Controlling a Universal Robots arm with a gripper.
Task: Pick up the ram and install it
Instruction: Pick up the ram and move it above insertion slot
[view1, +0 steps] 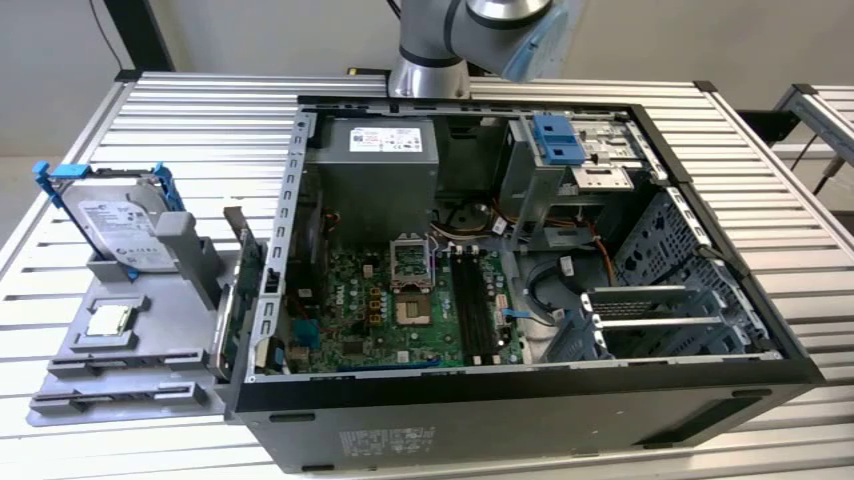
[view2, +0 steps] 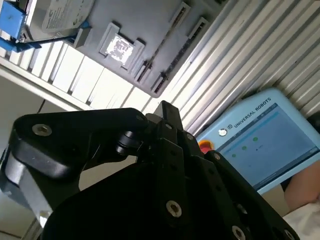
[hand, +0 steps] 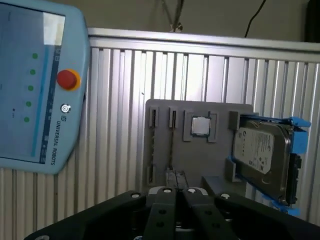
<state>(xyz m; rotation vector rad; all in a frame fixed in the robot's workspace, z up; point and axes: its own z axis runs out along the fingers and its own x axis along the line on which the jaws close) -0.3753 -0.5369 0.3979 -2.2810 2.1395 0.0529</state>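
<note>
Hanging well above the slatted table, the gripper is clenched, fingertips pressed together on nothing. What looks like the ram stands on edge as a thin dark line in a slot of the grey tray, near the square chip and apart from the hard drive. In the exterior view the open computer case sits just beside that tray.

A ribbed aluminium table stands before a plain pale wall.
</note>
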